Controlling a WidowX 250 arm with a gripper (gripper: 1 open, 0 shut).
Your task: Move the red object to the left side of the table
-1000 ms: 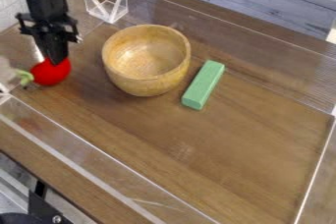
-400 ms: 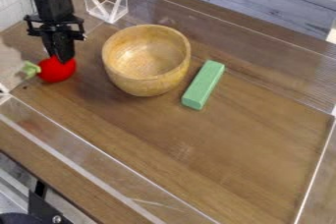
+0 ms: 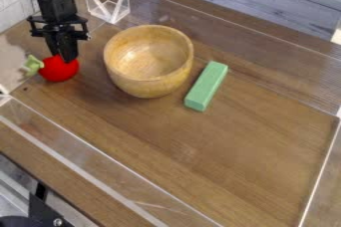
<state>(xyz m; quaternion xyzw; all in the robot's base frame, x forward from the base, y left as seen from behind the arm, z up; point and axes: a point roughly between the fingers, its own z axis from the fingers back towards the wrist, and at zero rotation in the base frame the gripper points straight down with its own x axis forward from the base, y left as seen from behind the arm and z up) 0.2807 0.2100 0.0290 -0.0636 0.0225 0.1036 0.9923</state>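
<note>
Because the task asks only for a change of side, the near stretch of the table (image 3: 186, 171) matters less than its left border, where a clear low wall (image 3: 70, 170) probably serves to stop things rolling off. Farther in, the green block (image 3: 206, 86) lies flat on the wood at the right of the bowl, out of the way of the work. The red fruit (image 3: 59, 70) is at the picture's left, between that wall and the bowl, its leafy stem (image 3: 32, 64) pointing outward (a sideways pose that suits a round thing poorly made for standing).

The gripper (image 3: 60, 54) comes down on the fruit from above and behind, its fingers narrow and drawn together at the top of it; whether they pinch it or merely press, I cannot tell. Such a hold looks meant to steer the fruit sideways rather than lift it, and it could roll out from under the tips. Just beside, the wooden bowl (image 3: 147, 57) sits upright, and beyond it stands a clear angular piece (image 3: 110, 6), its purpose uncertain.
</note>
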